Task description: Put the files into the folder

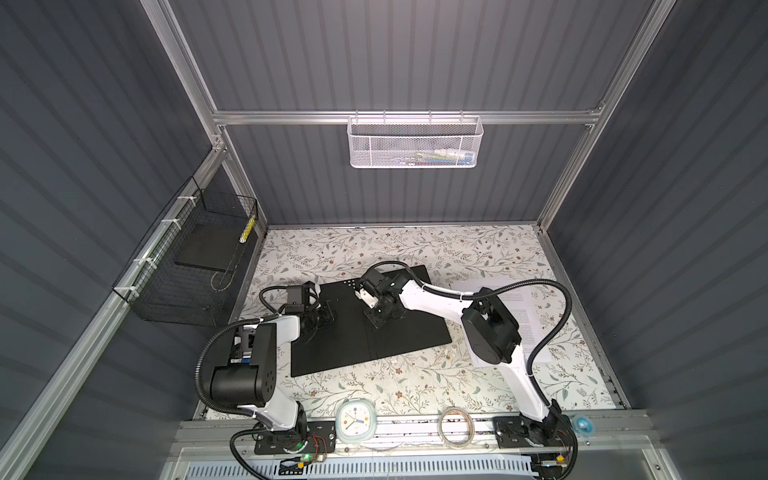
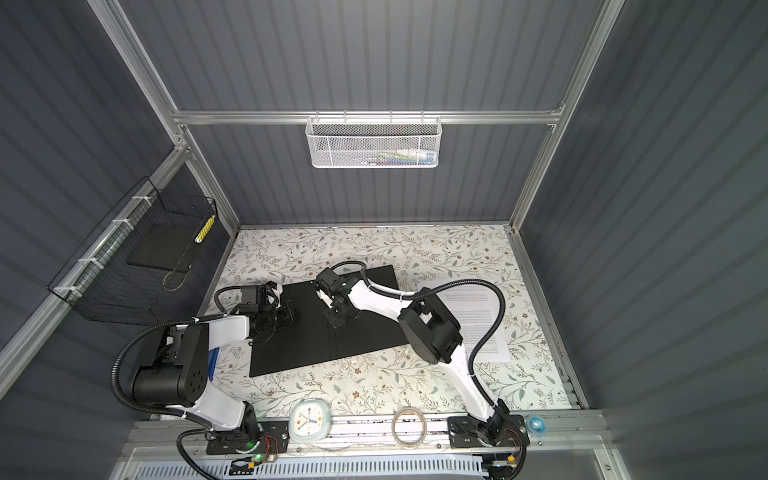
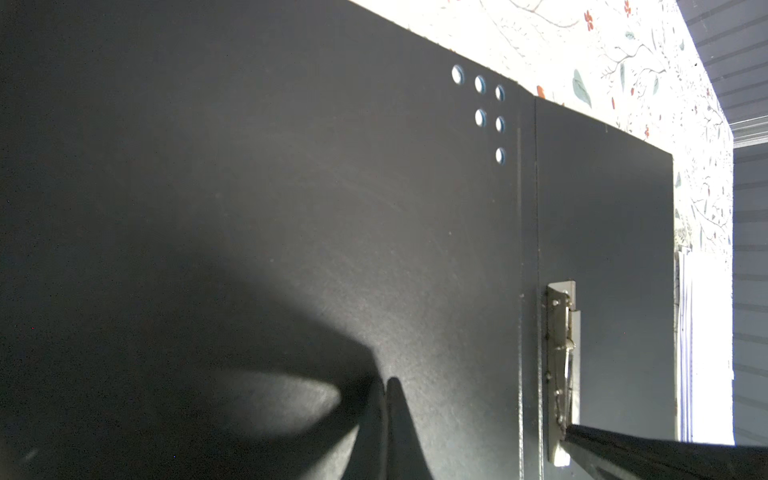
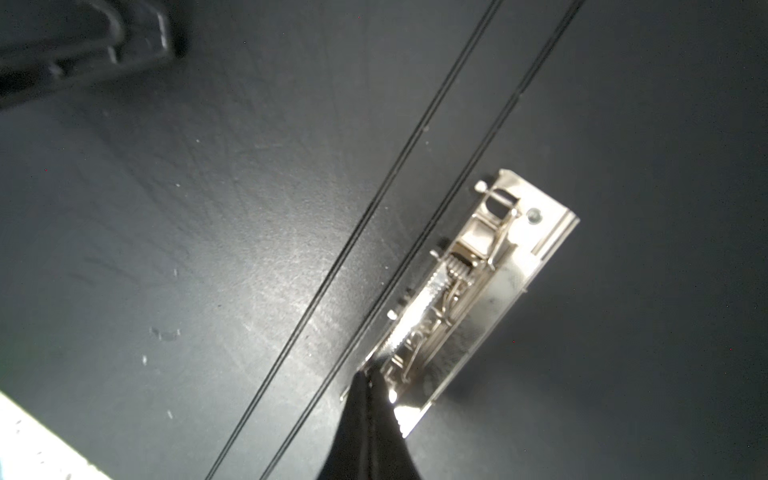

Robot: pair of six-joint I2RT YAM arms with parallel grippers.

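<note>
The folder (image 1: 395, 340) lies opened flat on the surface (image 1: 374, 395), black faces up. The left jaws, pressed together, sit on its left cover; the right jaws, likewise pressed together, nose the metal clip (image 4: 478, 291). Farther right, the files (image 2: 473, 309) lie outside, so loading remains.

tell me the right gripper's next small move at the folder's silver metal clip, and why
Probably pry the silver metal spine clip up with the shut right gripper: its tip rests at the clip's end, the open black-faced folder lies under the shut left gripper, and the white printed paper sheets lie outside it.
</note>
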